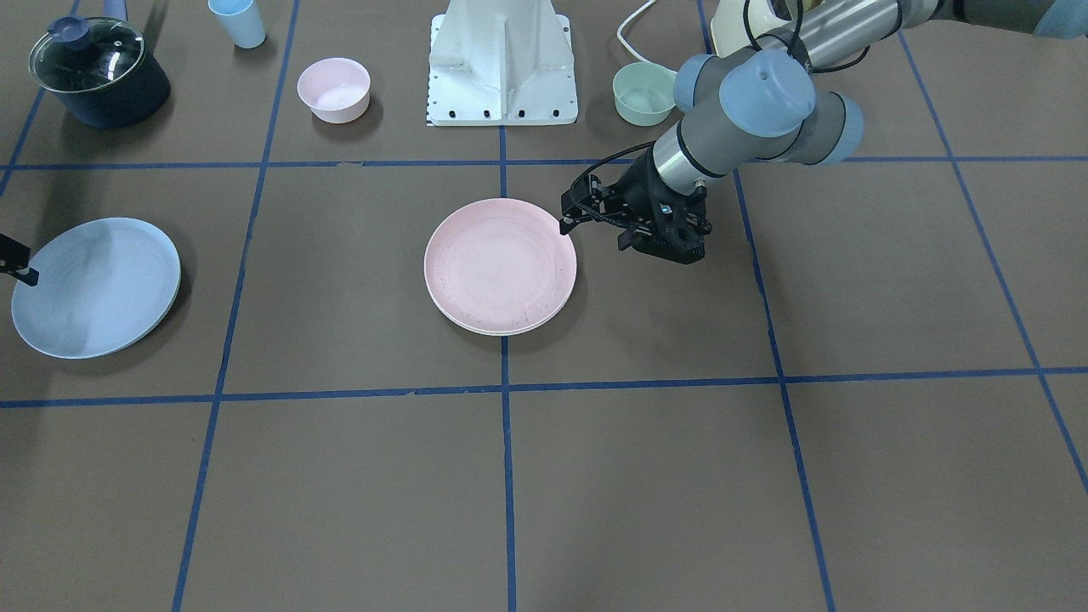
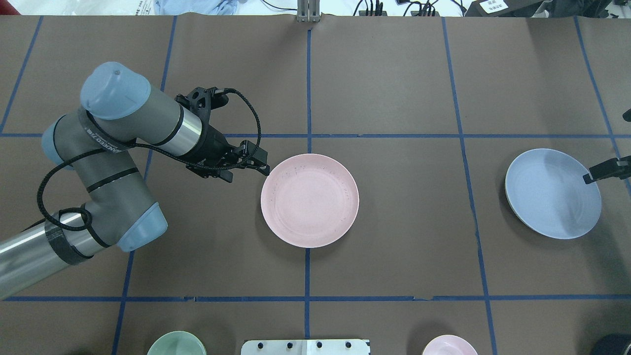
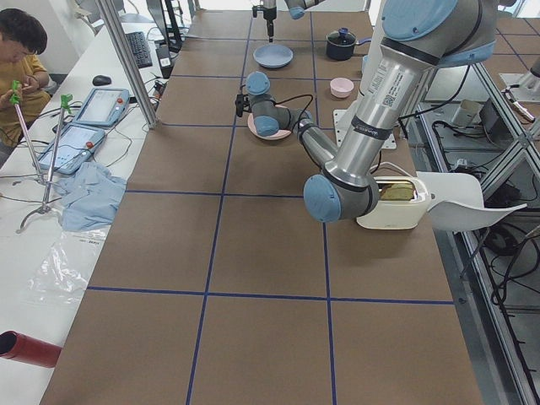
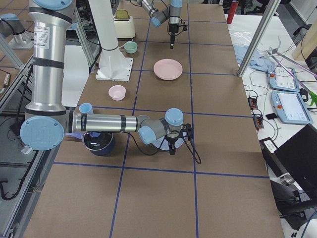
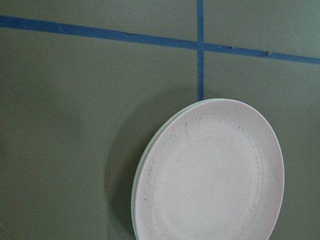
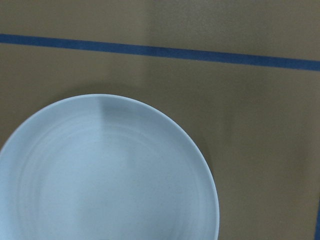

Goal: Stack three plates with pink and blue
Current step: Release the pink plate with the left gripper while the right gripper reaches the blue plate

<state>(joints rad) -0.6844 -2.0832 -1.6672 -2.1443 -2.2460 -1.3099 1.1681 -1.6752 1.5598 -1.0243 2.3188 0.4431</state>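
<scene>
The pink plate [image 1: 500, 265] lies on the cream plate [image 1: 501, 331] at the table's middle, and only a thin cream rim shows beneath it. Both also show in the left wrist view, pink [image 5: 215, 175] over cream [image 5: 136, 187]. My left gripper [image 2: 266, 171] hangs just off the pink plate's rim, its tips spread wide and holding nothing. The blue plate [image 2: 553, 193] lies alone on my right. My right gripper [image 2: 587, 177] reaches over its outer rim, mostly cut off by the frame. I cannot tell whether it is open or shut.
Along the robot's side stand a dark pot with a glass lid [image 1: 100, 72], a light blue cup [image 1: 238, 21], a pink bowl [image 1: 334, 89], the white base [image 1: 503, 68] and a green bowl [image 1: 643, 93]. A toaster [image 3: 388, 202] sits by the left arm.
</scene>
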